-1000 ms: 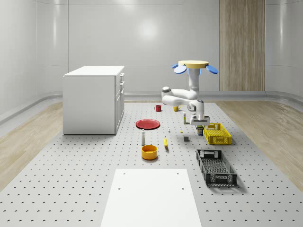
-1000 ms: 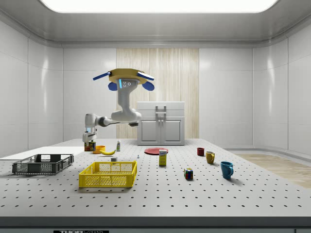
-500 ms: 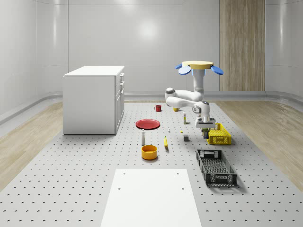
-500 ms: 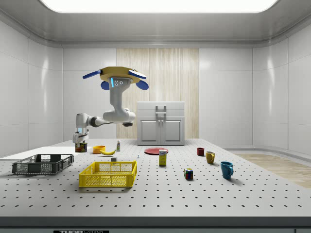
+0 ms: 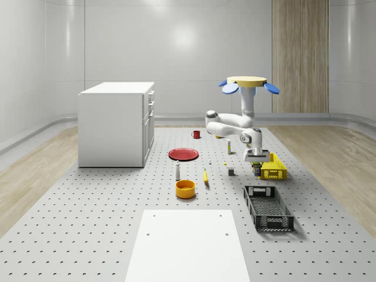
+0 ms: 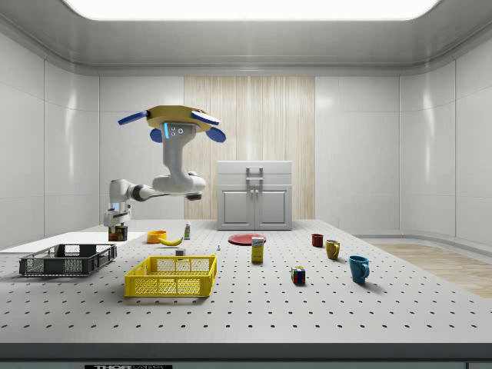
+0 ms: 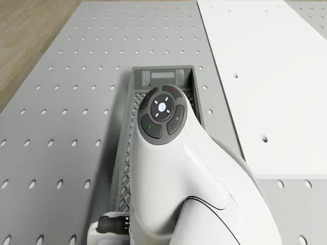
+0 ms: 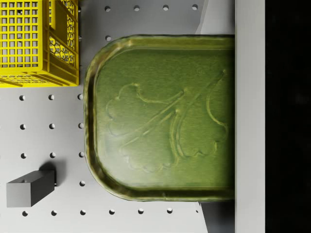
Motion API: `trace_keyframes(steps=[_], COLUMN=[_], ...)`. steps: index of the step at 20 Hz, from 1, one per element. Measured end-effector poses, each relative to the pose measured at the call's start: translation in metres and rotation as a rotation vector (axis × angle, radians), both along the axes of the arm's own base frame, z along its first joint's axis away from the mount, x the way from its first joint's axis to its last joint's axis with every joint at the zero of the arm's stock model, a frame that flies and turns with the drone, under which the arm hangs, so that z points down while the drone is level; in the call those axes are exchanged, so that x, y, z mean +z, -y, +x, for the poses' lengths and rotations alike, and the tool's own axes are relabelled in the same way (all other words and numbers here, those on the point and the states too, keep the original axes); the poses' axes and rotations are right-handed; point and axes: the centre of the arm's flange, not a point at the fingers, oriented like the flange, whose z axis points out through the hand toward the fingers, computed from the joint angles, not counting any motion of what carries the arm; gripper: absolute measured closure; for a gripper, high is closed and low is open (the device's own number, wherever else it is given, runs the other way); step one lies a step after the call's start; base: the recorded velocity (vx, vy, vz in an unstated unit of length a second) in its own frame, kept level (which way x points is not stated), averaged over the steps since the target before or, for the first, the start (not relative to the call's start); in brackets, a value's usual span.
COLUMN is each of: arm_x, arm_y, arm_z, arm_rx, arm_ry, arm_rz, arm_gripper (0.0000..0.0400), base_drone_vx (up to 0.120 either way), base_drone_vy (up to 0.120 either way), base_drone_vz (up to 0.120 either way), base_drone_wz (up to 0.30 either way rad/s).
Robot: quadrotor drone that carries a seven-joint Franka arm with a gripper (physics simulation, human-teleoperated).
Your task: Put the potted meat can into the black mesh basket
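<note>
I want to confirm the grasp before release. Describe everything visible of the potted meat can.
The potted meat can shows a dull green, metal-looking end with rounded corners, a raised rim and an embossed leaf-like pattern. It hangs in the gripper, lifted clear of the table, with the drone hovering above. In the side view the can sits just beyond the black mesh basket, not yet inside it.

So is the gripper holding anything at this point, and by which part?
Yes. The gripper is shut on the potted meat can, carried above the table. The wrist view looks onto its green lid, so the fingers apparently clamp its sides; the exact contact can't be seen.
</note>
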Motion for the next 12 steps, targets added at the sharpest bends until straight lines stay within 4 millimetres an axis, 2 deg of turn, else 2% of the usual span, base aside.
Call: trace_keyframes(steps=[12], arm_x=[0.0000], arm_y=[0.0000], arm_z=[0.0000], arm_rx=[0.000], arm_ry=[0.000], arm_rz=[0.000], arm_gripper=[0.0115], base_drone_vx=[0.120], base_drone_vy=[0.000], base_drone_vz=[0.000], base_drone_wz=[0.000])
